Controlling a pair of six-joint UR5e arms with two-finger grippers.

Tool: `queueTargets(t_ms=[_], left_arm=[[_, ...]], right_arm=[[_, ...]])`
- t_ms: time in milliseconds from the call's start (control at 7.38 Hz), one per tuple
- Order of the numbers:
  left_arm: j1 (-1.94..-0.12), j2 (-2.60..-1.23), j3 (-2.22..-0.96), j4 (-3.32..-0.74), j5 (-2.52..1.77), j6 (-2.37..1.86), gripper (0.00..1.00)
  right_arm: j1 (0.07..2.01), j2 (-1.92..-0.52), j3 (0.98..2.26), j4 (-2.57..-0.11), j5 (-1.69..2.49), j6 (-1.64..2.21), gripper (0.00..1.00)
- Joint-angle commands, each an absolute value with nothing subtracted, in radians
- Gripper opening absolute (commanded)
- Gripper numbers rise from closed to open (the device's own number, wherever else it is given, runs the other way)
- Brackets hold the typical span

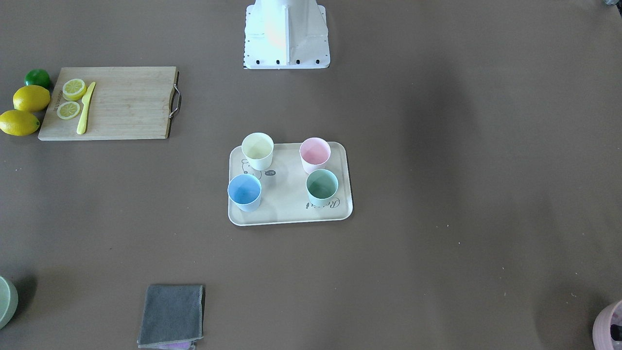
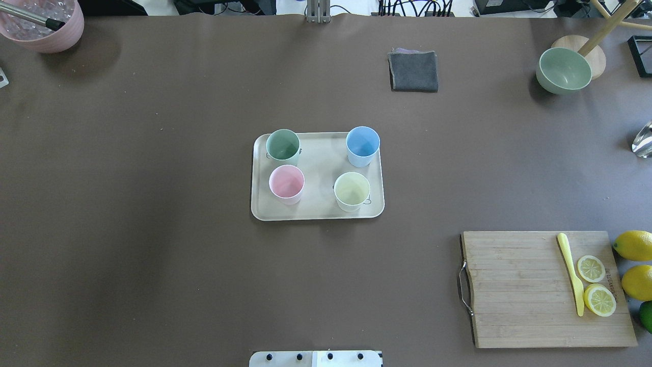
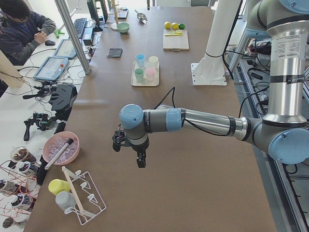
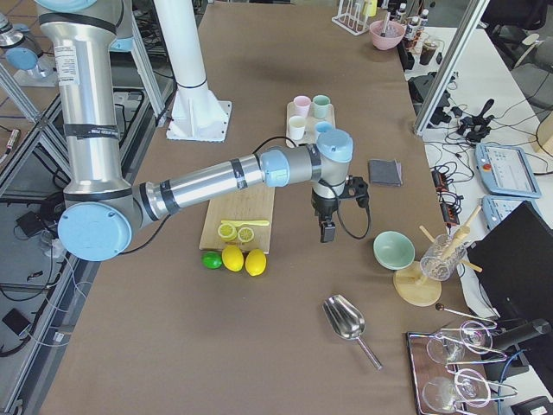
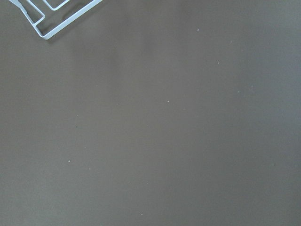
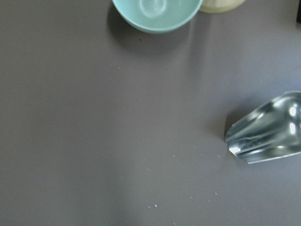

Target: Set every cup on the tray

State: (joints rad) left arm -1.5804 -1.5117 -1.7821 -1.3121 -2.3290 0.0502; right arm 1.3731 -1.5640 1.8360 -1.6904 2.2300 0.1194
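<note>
Front-facing view: tray (image 1: 286,206), cream, flat on the bench (image 1: 437,146), carrying four upright cups, one per corner. The yellow cup (image 1: 257,150) and pink cup (image 1: 315,154) take the tray's robot-side corners, the blue cup (image 1: 244,192) and mint cup (image 1: 322,187) its far corners. All stand apart from one another and none of the four is off the tray. No arm shows here. Overhead view: same count, four on the tray. The cutting board (image 2: 530,290), grey cloth (image 2: 413,71), pale green bowl (image 2: 564,70) and mauve pot (image 2: 48,25) all lie well apart from the tray. Left side view: the left claw (image 3: 139,157) hangs over bare bench, well apart from the tray, with nothing seen in it; I cannot tell how far it is open. Right side view: the right claw (image 4: 328,229) hangs well apart from the tray, past the cutting board; I cannot tell its opening either. Left wrist view: bare bench and a corner of a wire rack (image 5: 47,19). Right wrist view: the bowl's edge and a metal scoop (image 6: 265,136), no cup. Status, as judged: placement not complete, a yellow cup and a whitish cup still on the rack.
</note>
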Motion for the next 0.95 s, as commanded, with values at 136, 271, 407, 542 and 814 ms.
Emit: queueTargets(t_ms=[136, 271, 407, 542, 814], left_arm=[[-1.582, -1.513, -1.775, -1.302, -2.315, 0.067, 0.98], [-1.583, -1.508, -1.779, -1.302, -2.315, 0.067, 0.98], [-1.582, -1.505, -1.781, -1.301, -2.304, 0.071, 0.98], [-1.580, -1.490, -1.779, -1.304, -2.306, 0.075, 0.98], [-1.582, -1.488, -1.789, -1.305, -2.310, 0.077, 0.98]], right_arm=[[1.471, -1.654, 1.741, -1.684, 2.198, 0.092, 1.00], [1.485, -1.652, 1.747, -1.689, 2.209, 0.092, 1.00], [1.489, -1.654, 1.752, -1.693, 2.209, 0.094, 1.00], [1.489, -1.655, 1.750, -1.694, 2.207, 0.095, 1.00], [1.489, -1.654, 1.753, -1.694, 2.209, 0.103, 1.00]])
